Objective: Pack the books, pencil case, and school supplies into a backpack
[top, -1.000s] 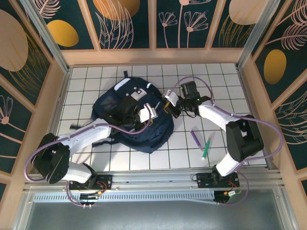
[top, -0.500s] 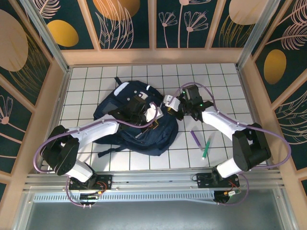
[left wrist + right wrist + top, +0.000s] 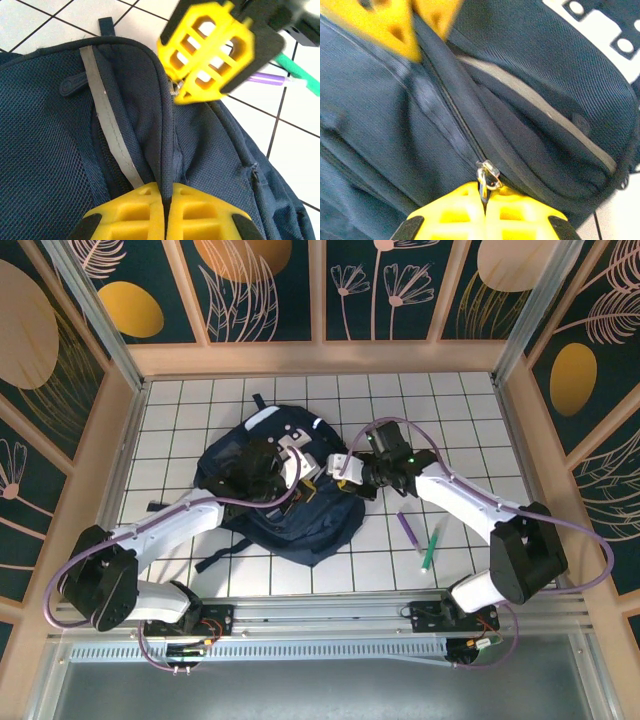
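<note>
The dark navy backpack lies on the tiled floor, its grey stripe running along the top flap. My left gripper is shut on a raised fold of its fabric and sits over the bag's middle. My right gripper is shut on the metal zipper pull and stands tip to tip with the left one. A purple pen and a green pen lie on the tiles to the right. The books and pencil case are out of view.
Wooden walls ring the white tiled floor. Black straps trail from the backpack's near side towards the left arm. The metal base rail runs along the near edge.
The right gripper has shifted a little towards the near edge and the left has barely moved, both staying shut. The backpack has been pulled and reshaped under them. The pens have not moved.
</note>
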